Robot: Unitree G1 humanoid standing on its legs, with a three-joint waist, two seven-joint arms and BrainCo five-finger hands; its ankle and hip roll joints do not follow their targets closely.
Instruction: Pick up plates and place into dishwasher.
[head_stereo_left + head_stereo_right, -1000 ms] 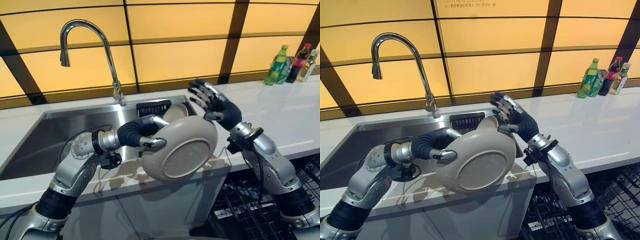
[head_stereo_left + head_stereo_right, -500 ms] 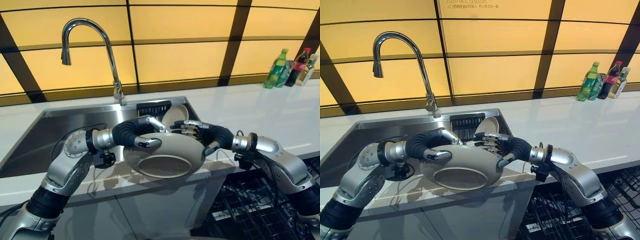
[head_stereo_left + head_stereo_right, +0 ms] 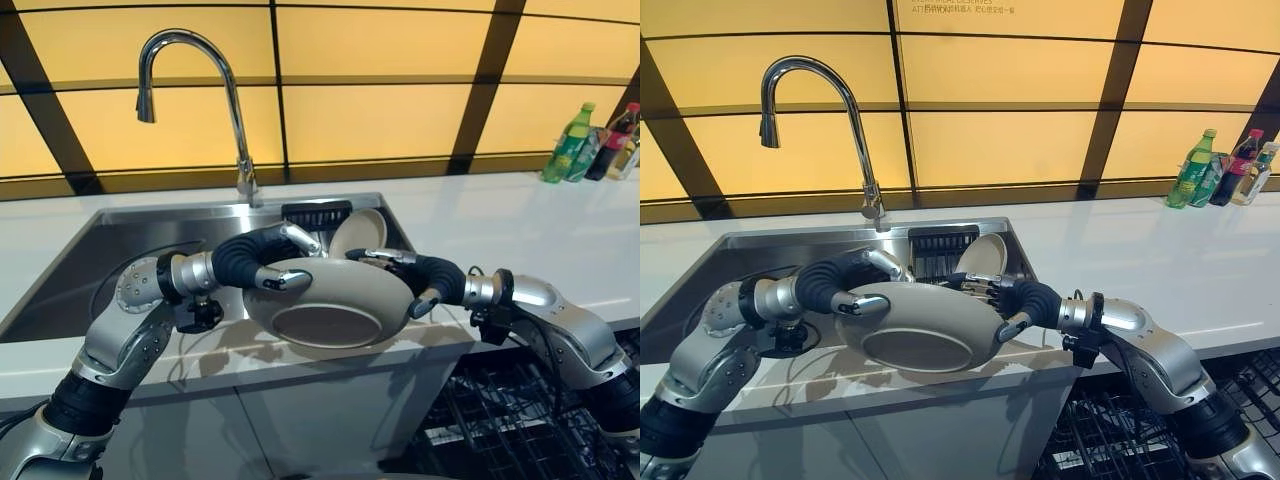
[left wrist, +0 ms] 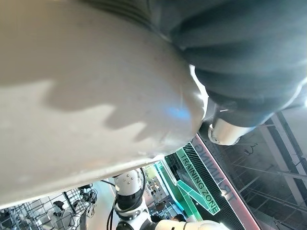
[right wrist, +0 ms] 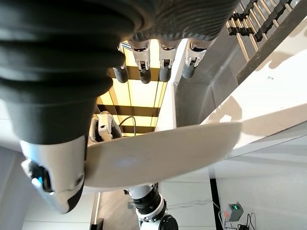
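Both hands are on 1 big beige plate [image 3: 325, 305], held roughly level with its underside showing, up in the air right over the front edge of the desk [image 3: 520, 235], just in front of the sink [image 3: 120, 250]. The left hand [image 3: 268, 262] is on the plate's left rim, fingers [image 3: 300, 238] curled over the far side and the thumb pressed against the near side, so it's pinching the rim. The right hand [image 3: 1012, 300] is open around the opposite rim: in the right wrist view its fingers [image 5: 164, 67] reach over the top of the plate and the thumb sits under the edge, not yet clamping it between them.

A 2nd, smaller plate [image 3: 358, 232] stands tilted in the sink's right end, leaning by a dark slotted rack [image 3: 315, 213] at the back wall. The curved chrome faucet [image 3: 205, 95] rises behind the sink.

Off at the far right of the desk, against the yellow wall panels, there's a little cluster of bottles [image 3: 1220, 168]. Below the desk on the right you can see the dark wire dishwasher rack [image 3: 520, 420], pulled out under the right arm.
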